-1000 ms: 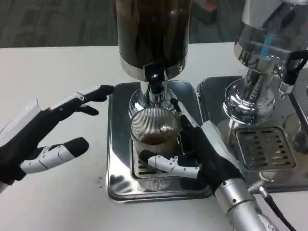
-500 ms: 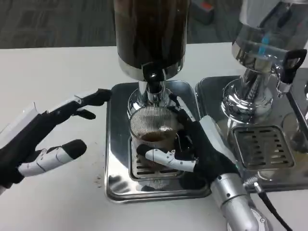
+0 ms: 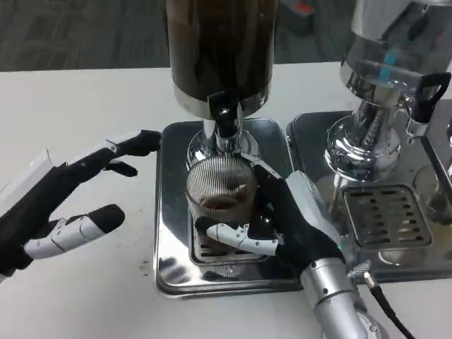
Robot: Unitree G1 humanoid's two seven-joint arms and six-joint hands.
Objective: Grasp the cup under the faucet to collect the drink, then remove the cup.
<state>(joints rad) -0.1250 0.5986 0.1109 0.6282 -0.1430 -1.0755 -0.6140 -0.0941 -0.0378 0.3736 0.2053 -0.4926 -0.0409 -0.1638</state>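
A ribbed clear glass cup (image 3: pixel 220 189) with a little brown drink in it stands on the drip grate right under the black faucet (image 3: pixel 222 119) of the dark drink dispenser (image 3: pixel 219 49). My right hand (image 3: pixel 282 222) wraps around the cup from the right, thumb across its front base and fingers behind it. My left hand (image 3: pixel 67 194) hovers over the white table to the left of the steel tray (image 3: pixel 169 233), fingers spread and holding nothing.
A second dispenser (image 3: pixel 385 85) with a clear tank and its own steel tray and grate (image 3: pixel 385 215) stands at the right. Its black tap handle (image 3: pixel 427 95) sticks out near the right edge. White table lies open at front left.
The right hand and the cup have shifted slightly left and a bit nearer, with the thumb closing tighter at the cup's base. The left hand has barely moved.
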